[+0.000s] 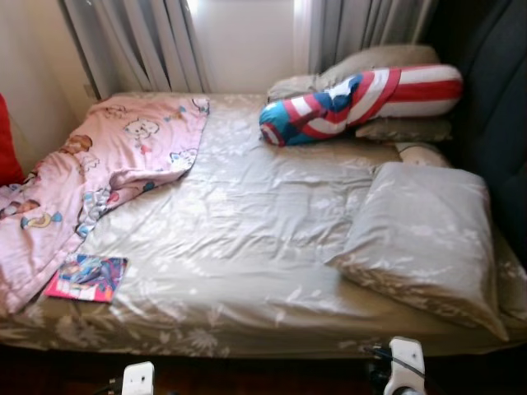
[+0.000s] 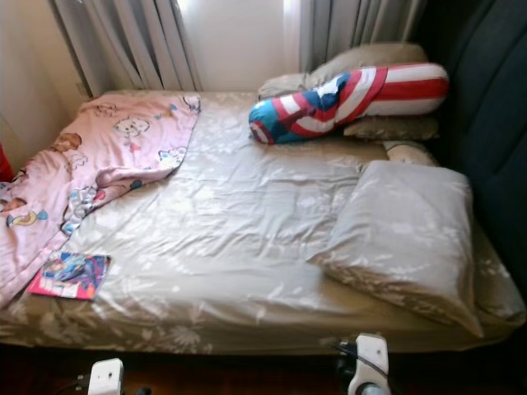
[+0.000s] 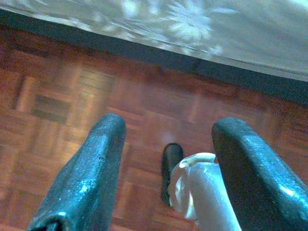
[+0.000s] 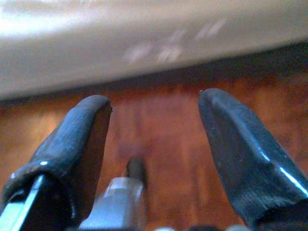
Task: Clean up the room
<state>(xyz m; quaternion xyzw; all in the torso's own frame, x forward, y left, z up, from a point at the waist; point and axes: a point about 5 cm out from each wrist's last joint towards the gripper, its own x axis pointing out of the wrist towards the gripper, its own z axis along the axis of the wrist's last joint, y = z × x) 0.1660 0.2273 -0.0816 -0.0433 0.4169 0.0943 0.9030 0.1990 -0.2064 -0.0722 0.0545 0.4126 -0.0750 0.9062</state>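
A bed (image 1: 247, 222) with a grey floral sheet stands in front of me. A pink cartoon blanket (image 1: 90, 164) lies crumpled over its left side. A colourful book (image 1: 86, 277) rests near the front left edge. A grey pillow (image 1: 420, 234) lies askew on the right, and a red, white and blue bolster (image 1: 362, 100) sits at the back on other pillows. My left gripper (image 3: 166, 139) hangs open over the wooden floor beside the bed's edge. My right gripper (image 4: 154, 113) is open too, low by the bed's front, holding nothing.
Grey curtains (image 1: 140, 41) and a bright window are behind the bed. A dark headboard (image 1: 498, 115) rises on the right, a wall on the left with something red (image 1: 8, 144) against it. Parquet floor (image 3: 72, 96) runs along the bed's front. My wrists (image 1: 403, 362) show at the bottom edge.
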